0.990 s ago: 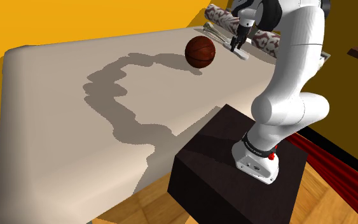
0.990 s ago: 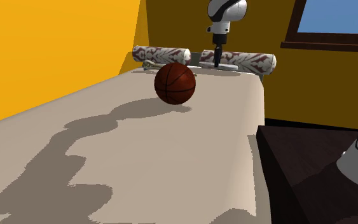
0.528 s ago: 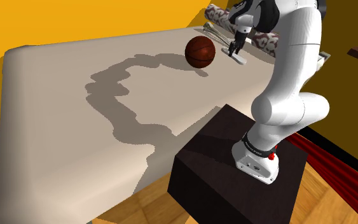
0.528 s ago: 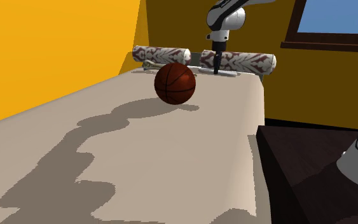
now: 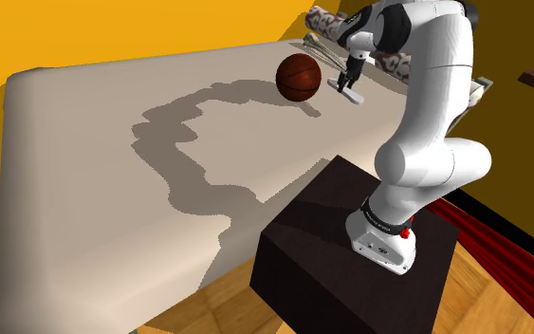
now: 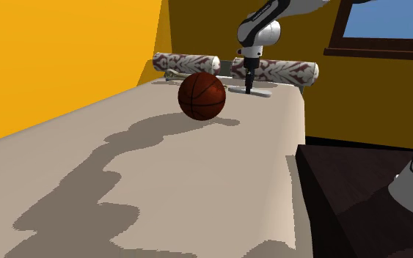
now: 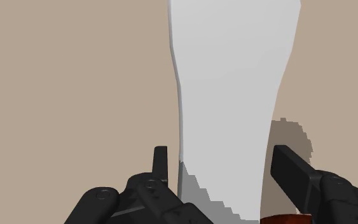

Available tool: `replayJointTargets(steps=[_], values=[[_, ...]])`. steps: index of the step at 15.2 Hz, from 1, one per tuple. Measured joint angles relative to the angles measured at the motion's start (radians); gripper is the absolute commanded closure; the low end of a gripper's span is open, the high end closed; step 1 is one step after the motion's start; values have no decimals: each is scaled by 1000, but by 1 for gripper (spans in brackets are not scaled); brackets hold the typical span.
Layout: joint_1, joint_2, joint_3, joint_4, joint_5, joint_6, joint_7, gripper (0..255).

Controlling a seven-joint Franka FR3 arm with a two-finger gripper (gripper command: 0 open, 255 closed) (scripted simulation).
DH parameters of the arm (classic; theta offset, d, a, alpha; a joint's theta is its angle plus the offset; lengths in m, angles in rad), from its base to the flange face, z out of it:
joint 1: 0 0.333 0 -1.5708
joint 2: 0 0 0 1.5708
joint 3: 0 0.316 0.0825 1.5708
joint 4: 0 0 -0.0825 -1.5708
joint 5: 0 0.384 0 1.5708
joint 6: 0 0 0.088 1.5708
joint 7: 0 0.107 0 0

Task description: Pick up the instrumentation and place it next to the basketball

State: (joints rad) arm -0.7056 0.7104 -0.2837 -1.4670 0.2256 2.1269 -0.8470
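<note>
Pincer (image 5: 351,83) is grasping the plain white flat instrument (image 5: 350,94), fingers (image 7: 161,167) sitting either side of it; it is staying low at the beige bed (image 5: 113,123), near the brown basketball (image 5: 299,77), on the shoulder view's right; patterned bolsters (image 6: 274,71) are lying behind

Bright, directional light. The arm (image 5: 435,95) throws a broad grey shadow with jagged, stair-stepped edges across the beige bed (image 5: 65,171); a smaller shadow lies beside the basketball (image 5: 299,76).

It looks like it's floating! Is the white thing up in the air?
Yes, lifted: the gripper clasps the white thing, and its shadow falls aside.
</note>
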Motion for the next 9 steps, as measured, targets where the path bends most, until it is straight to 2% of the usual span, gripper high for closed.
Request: replayJointTargets(steps=[9], values=[[-9, 70, 15, -10, 19, 79, -11, 255]])
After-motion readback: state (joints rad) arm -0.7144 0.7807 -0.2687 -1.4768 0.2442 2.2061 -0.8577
